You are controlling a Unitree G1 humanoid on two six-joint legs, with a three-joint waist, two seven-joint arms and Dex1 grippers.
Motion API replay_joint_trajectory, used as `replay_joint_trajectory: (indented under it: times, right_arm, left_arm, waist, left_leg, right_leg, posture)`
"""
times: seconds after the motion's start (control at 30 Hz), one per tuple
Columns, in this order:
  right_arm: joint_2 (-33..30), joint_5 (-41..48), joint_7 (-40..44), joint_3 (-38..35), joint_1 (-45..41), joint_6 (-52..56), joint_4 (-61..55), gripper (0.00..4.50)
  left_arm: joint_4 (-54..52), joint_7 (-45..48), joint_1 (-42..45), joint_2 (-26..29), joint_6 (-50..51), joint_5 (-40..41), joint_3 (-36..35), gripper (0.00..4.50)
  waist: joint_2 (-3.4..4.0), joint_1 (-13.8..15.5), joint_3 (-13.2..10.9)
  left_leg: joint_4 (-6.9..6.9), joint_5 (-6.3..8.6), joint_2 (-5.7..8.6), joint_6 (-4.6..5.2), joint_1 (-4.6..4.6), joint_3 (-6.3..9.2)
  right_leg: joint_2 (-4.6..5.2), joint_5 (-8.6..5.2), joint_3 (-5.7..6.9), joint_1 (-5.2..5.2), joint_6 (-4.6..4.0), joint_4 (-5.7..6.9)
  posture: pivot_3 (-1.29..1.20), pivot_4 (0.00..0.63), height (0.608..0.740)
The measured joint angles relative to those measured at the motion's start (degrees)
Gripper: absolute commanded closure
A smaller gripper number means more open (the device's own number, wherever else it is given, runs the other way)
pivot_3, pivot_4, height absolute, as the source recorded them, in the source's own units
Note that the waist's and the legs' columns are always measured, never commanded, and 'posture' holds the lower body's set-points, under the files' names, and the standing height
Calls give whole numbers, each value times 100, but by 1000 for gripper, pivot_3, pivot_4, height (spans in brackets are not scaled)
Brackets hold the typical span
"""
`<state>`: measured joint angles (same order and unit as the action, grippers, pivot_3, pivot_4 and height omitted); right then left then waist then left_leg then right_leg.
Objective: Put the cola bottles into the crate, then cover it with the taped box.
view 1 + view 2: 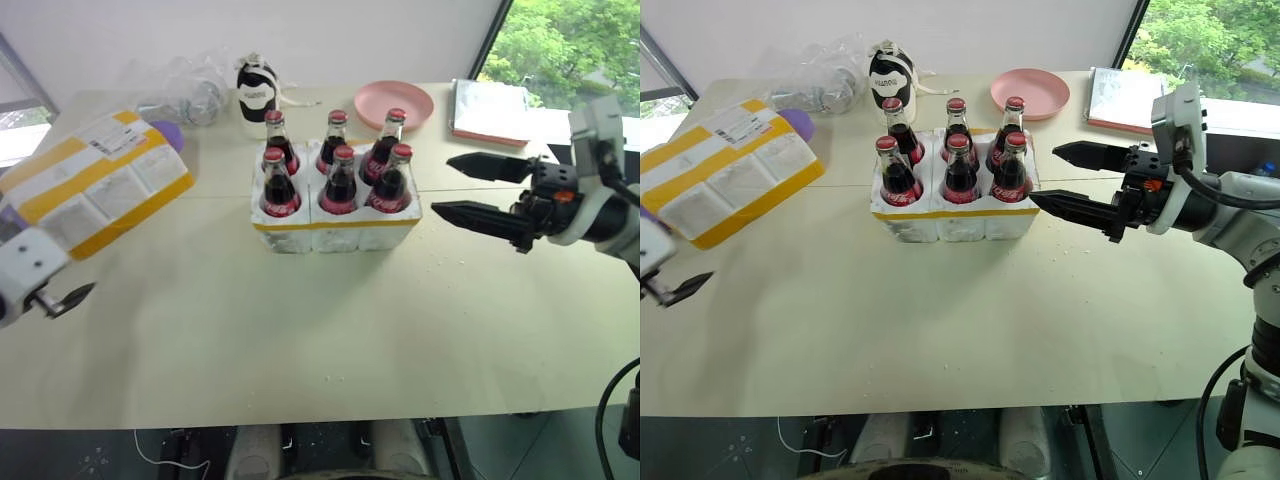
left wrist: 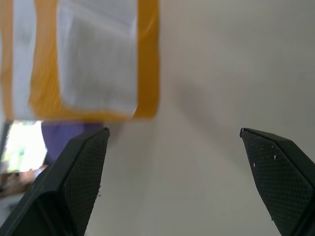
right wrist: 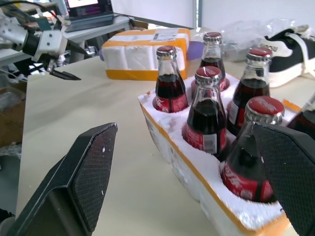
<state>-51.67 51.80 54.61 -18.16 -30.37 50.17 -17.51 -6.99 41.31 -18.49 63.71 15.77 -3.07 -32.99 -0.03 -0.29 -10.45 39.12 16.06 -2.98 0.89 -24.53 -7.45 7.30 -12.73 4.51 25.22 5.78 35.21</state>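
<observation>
Now all six cola bottles (image 1: 338,165) sit in our crate (image 1: 335,232); covering remains. Both claws gape empty, left gripper (image 1: 62,299) probably nearest the taped box (image 1: 95,185) at ten o'clock, right gripper (image 1: 470,188) alongside.

You see the taped box (image 1: 95,180) cut off at the frame's left edge; a purple thing (image 1: 168,133) hides mostly behind it. The rear cola bottles (image 1: 337,140) are partly covered by the front ones.

pink plate (image 1: 393,103) | black-and-white shoe | plastic wrap (image 1: 190,95)
</observation>
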Motion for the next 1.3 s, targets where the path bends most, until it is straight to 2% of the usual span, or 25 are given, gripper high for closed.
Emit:
replay_joint_trajectory:
  times: [0.1,0.23,0.43,0.63,1.07,1.17,1.3]
  right_arm:
    - [2,-104,38,131,-201,-108,222,40]
    - [48,-160,36,224,-385,-196,460,40]
    - [73,-235,29,354,-507,-260,561,40]
    - [57,-255,-77,328,-584,-254,572,40]
    - [4,-131,-466,31,-466,-76,393,40]
    - [-65,-103,-540,-54,-402,-40,368,0]
    - [-89,-92,-624,-120,-335,-37,346,0]
  left_arm:
    - [489,-569,-21,-10,-340,-617,26,0]
    - [1297,-1326,492,-72,-924,-1063,436,0]
    - [3223,-2400,2264,-113,-1947,-1686,1702,0]
    - [4790,-2905,3337,-191,-2476,-1991,2500,0]
    - [7020,-3739,5234,-470,-3035,-2483,3676,0]
    - [7331,-3852,5409,-517,-3107,-2508,3775,895]
    - [7516,-3915,5524,-538,-3154,-2503,3888,2907]
  waist:
    - [-3,-12,2]
    - [-5,-30,4]
    - [-11,-41,7]
    - [-18,-53,10]
    - [-38,-37,17]
    - [-38,-46,17]
    - [-42,-44,16]
  left_leg:
    - [0,8,5,10,-1,-8]
    - [-1,3,11,32,-8,-25]
    - [0,1,21,33,-12,-44]
    - [1,0,18,33,-10,-79]
    - [6,-1,20,33,-8,-82]
    - [6,-1,20,33,-8,-84]
    - [9,-1,19,33,-7,-83]
  right_leg:
    - [15,1,0,3,-1,-1]
    - [28,3,3,7,2,13]
    - [27,17,12,7,27,33]
    - [25,17,25,13,28,44]
    - [27,16,27,13,29,60]
    - [28,16,27,15,30,60]
    - [28,16,27,15,30,67]
  posture:
    - [0,150,740]
    - [0,150,740]
    - [0,150,740]
    - [0,150,740]
    - [0,150,740]
    - [0,150,740]
    - [0,150,740]
